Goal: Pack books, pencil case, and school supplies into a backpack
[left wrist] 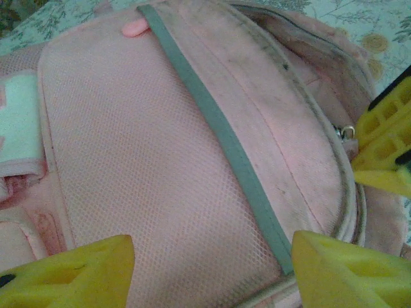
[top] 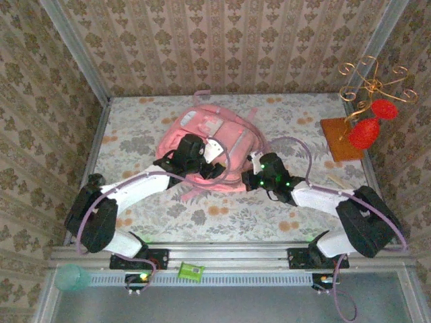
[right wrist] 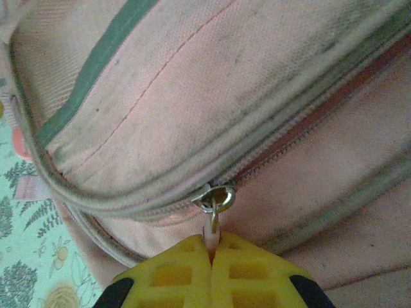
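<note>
Yellow ribbed fingers of the right tool are pressed together on a small pale zip pull. The pull hangs by a metal ring from a slider on the large soft pink fabric backpack. That zip runs along a curved grey-edged seam, below a dull green stripe.

The left tool stands open just above the backpack's pink mesh front pocket. Its two yellow fingers are wide apart and grip nothing; whether they touch the fabric cannot be told. At the right edge of the left wrist view, the other tool's yellow fingers sit beside the same ring.

From above, the backpack lies flat toward the far middle of the floral-patterned worktop. The left tool is over its near side and the right tool at its right edge.
</note>
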### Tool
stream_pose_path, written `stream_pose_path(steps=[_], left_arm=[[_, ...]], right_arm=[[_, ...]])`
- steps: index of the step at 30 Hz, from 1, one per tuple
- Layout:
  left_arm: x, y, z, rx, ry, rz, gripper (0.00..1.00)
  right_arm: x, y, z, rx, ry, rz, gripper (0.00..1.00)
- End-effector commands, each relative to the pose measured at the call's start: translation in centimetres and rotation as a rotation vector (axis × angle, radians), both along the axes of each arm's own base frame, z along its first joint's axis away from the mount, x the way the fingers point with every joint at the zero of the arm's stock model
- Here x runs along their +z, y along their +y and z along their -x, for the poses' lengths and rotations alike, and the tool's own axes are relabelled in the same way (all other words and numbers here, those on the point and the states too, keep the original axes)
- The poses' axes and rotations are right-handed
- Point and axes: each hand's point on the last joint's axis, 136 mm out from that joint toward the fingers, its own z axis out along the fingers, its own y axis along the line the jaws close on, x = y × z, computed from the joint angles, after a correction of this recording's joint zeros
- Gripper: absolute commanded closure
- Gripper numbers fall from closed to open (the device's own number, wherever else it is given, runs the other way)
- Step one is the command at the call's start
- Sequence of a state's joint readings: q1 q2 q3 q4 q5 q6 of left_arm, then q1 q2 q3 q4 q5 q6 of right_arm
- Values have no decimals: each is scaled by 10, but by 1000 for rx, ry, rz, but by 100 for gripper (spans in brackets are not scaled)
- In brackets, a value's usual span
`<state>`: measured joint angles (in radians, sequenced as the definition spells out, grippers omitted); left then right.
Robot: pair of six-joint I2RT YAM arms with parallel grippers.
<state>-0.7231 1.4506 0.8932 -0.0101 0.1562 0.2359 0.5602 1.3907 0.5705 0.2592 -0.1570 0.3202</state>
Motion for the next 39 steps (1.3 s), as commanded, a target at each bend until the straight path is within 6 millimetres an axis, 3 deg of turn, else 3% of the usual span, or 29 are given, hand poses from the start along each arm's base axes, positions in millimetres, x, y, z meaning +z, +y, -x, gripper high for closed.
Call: stream_pose_path(steps=[1,9,18,23,33,39], left_arm=[[4,-9,15,-123,-88,-18,32],[-1,-38,27,-299,-219,-106,28],[-19,-57,16,-352,-257,-213,28],[-32,-56,10,-351,-246,-286,41],[-46,-41,17,-370,-234,-342,100],[-37,-38,34,-426,-209,-257,100]], right_arm=[[14,0,11,35,-27,-31,100],[32,9,25,102,-25,-108,100],[34,6,22,73,-28,-109,100],[32,6,20,58,-25,-114,100],[21,-15,7,-90,-11,-52,100],[21,-33,-3,-178,-29,39,100]])
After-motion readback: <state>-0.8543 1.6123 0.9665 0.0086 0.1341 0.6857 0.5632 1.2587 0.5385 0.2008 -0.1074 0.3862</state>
